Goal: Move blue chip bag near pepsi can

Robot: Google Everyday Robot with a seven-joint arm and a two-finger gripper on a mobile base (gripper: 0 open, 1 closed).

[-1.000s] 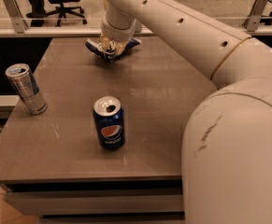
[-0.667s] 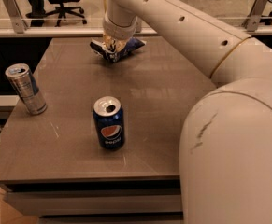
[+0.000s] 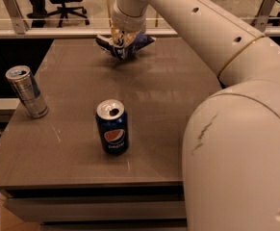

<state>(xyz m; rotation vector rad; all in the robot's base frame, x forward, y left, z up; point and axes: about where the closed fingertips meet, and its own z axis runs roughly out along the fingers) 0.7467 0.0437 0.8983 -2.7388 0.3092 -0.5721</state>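
Compared with a second ago, the blue chip bag (image 3: 130,46) has been shifted a touch to the right at the far end of the desk (image 3: 168,95). It's gripped by the pincer (image 3: 121,36), which is clamped on its crumpled top. The foil is creased and shiny, and the lettering can't be read. The fingertips are buried in the folds, clear of the matte grey top. The pepsi can (image 3: 112,127), short and glossy, is stood well apart near the front. A slimmer silver-blue can (image 3: 27,91) is placed by the left edge.
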